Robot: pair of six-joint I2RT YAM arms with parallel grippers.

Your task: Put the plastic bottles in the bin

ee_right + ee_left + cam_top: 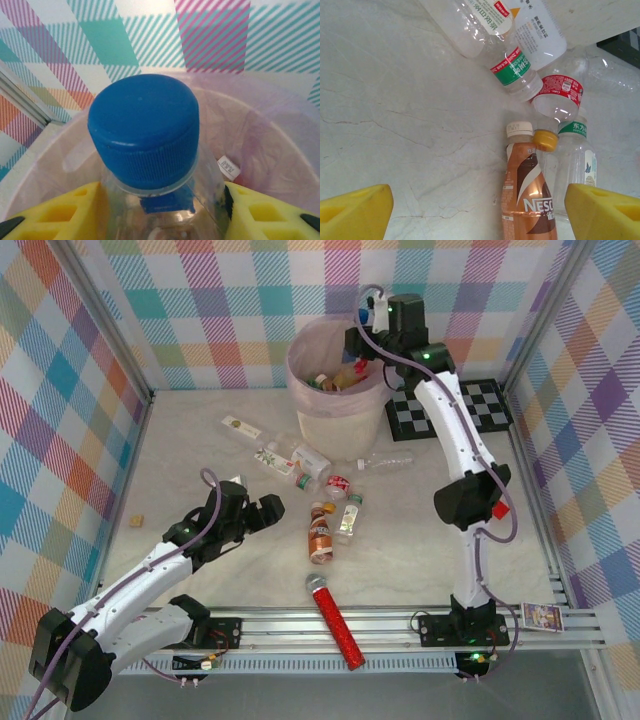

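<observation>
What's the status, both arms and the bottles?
Right gripper shut on blue-capped bottle, above bin. Left gripper open, facing brown bottle on table. Several bottles loose there. Microphone lies apart from them.

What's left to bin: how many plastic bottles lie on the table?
7 bottles: five clustered mid-table, one left of the cream bin, one clear beside them; more may be hidden.

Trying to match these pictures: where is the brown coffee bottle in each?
Top external: brown coffee bottle lies mid-table, ahead of the left gripper.
Left wrist: bottom centre, cap pointing up.
Right wrist: looks past a blue-capped bottle into the bin.
Shared landmark: red-labelled clear bottle just beyond its cap.
</observation>
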